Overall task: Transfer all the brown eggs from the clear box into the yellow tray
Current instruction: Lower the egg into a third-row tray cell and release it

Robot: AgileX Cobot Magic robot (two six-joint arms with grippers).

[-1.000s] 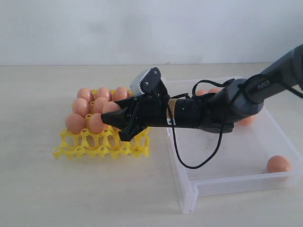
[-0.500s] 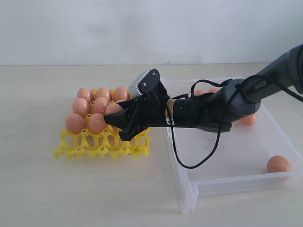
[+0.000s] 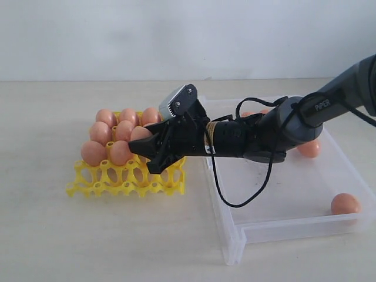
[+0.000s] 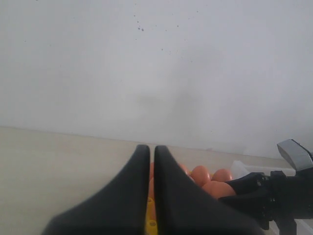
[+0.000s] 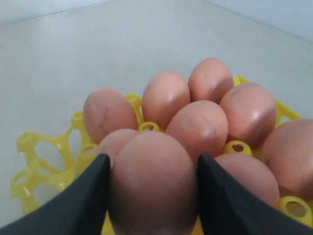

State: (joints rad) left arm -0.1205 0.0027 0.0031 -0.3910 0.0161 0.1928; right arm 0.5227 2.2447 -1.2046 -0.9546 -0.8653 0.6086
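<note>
The exterior camera stood at the table's point(image 3: 47, 235) near side, slightly raised, facing the far wall point(image 3: 176, 35). From middle distance it took in the yellow tray point(image 3: 126, 176) on the left and the clear box point(image 3: 282, 217) on the right. The left wrist camera sat low, looking along the left gripper point(image 4: 151, 149) toward that wall, past the tray's brown eggs point(image 4: 201, 175) and the right gripper point(image 4: 230, 191). The right wrist camera hung very close over those same eggs.

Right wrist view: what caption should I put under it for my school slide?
Right gripper holding a brown egg at the yellow tray, beside other eggs already seated.
</note>
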